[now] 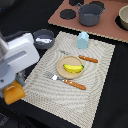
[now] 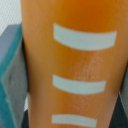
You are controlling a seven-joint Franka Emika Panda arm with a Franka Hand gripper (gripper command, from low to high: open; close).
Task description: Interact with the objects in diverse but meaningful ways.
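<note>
While the gripper [image 1: 13, 90] hangs low at the exterior view's left, off the woven placemat's [image 1: 100, 75] edge, its fingers pinch the orange block [image 1: 13, 93]; the wrist view shows that block [image 2: 75, 65] running lengthwise between the pads [image 2: 12, 75]. The banana [image 1: 73, 68] on its plate [image 1: 62, 68] lies well apart, toward the exterior view's right.

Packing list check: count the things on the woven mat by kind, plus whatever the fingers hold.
Plate: 1
Banana: 1
Cutlery pieces: 2
Carton: 1
Orange block held in the fingers: 1
Total: 6
</note>
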